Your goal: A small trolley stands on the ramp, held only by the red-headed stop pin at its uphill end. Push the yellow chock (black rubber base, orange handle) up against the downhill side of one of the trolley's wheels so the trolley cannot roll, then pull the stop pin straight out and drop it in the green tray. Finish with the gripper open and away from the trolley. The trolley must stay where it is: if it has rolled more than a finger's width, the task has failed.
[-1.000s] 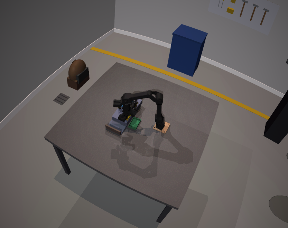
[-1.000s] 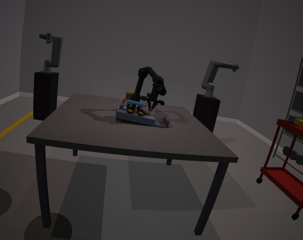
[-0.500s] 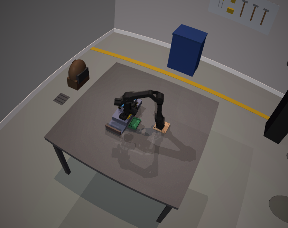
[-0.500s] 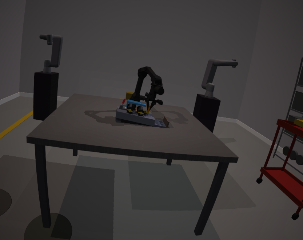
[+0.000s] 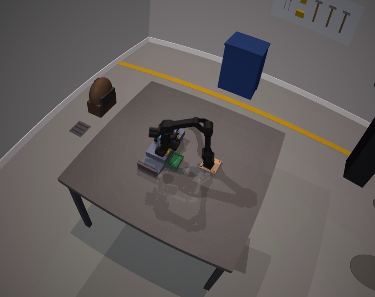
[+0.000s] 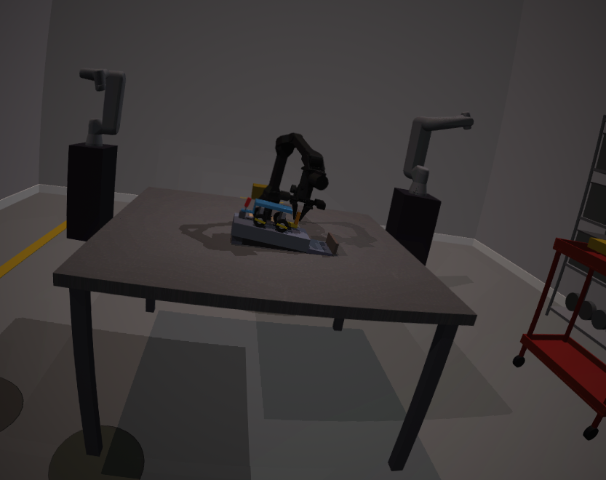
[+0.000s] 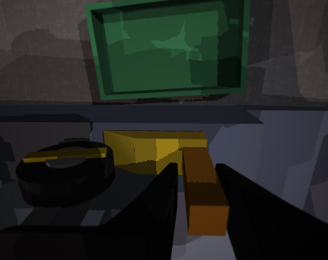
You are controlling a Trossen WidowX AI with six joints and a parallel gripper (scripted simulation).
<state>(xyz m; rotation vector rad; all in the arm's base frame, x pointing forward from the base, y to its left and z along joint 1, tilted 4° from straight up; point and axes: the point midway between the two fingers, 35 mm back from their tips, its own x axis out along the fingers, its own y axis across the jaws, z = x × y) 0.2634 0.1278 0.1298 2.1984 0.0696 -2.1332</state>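
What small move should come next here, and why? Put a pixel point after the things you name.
Probably open the gripper (image 5: 167, 152) (image 6: 299, 221) (image 7: 195, 171) a little wider, then back straight off: gaps show beside the orange handle (image 6: 297, 219) (image 7: 206, 189), and the yellow chock (image 7: 156, 151) sits on the ramp (image 5: 155, 152) (image 6: 269, 237) beside a wheel (image 6: 282, 222) (image 7: 65, 177).

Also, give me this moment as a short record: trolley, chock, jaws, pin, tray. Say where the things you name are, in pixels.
trolley: blue-topped trolley (image 5: 159, 137) (image 6: 274, 206) on the ramp (image 5: 155, 153) (image 6: 272, 237) (image 7: 239, 142)
chock: yellow chock (image 5: 168, 151) (image 6: 294, 225) (image 7: 148, 157) on the ramp, downhill of a wheel (image 7: 65, 185)
chock-wheel contact: very near; touching cannot be confirmed
jaws: slightly open around the orange handle (image 6: 297, 217) (image 7: 205, 177), gap visible
stop pin: red head (image 6: 247, 202) visible at the uphill end, not pulled
tray: green tray (image 5: 175, 160) (image 7: 168, 95) beside the ramp, no pin inside
remaining: withdraw jaws, pull pin, drop it in tray
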